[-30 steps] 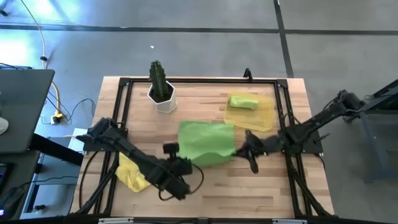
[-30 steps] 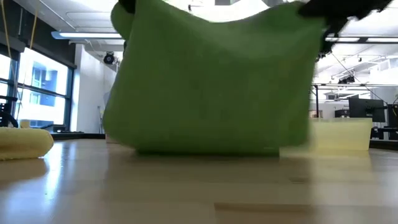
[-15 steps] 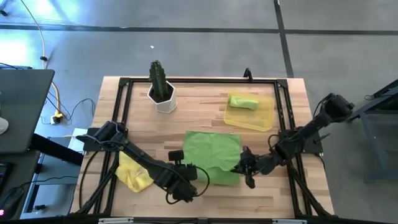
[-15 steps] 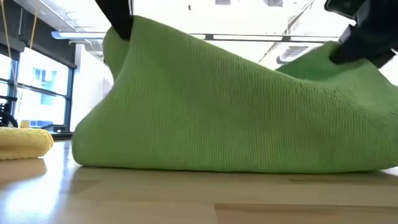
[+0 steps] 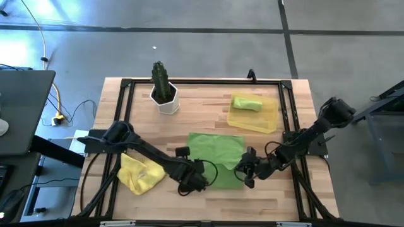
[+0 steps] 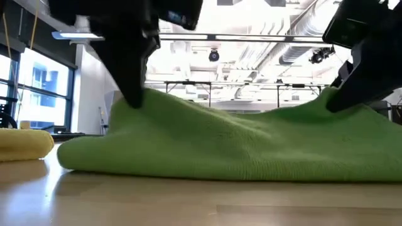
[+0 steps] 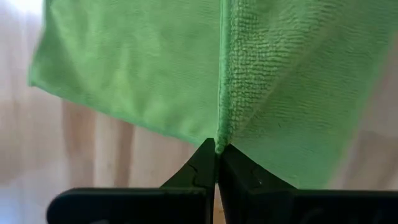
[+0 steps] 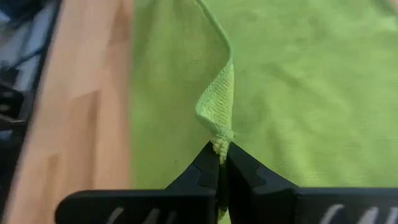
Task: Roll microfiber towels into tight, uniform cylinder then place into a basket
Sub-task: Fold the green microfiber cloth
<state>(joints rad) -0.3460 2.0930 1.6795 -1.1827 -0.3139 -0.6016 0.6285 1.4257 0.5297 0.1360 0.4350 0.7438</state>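
Hidden or hard to read: in the low view the spread lime green microfiber towel [image 6: 239, 141] fills most of the width, blocking the table behind it; its right end runs off the picture. Both arms show there only as dark blurred shapes cut off at the top. The towel's near edge in the high view is partly covered by the two grippers.

Left gripper [image 5: 197, 181]: low over the wooden table [image 5: 202, 107], at the near left corner of the green towel [image 5: 218, 157]. Left wrist view shows the fingers [image 7: 199, 171] pressed together on a pinched fold of green cloth, which rises in a ridge from the tips.

Right gripper [image 5: 243, 176]: at the near right corner of the same towel. Right wrist view shows it [image 8: 221, 158] closed tight on a small peaked tuck of the cloth [image 8: 298, 93], which is lifted off the boards.

Around: a crumpled bright yellow microfiber towel [image 5: 140, 174] lies near the table's left edge, just beside the left arm; it also shows at the low view's left edge [image 6: 25, 143]. The shallow translucent yellow plastic basket [image 5: 268, 120] sits at the far right, with a rolled lime green towel [image 5: 246, 103] inside. A white pot with a green cactus [image 5: 163, 90] stands at the far left, well apart from the spread towel.
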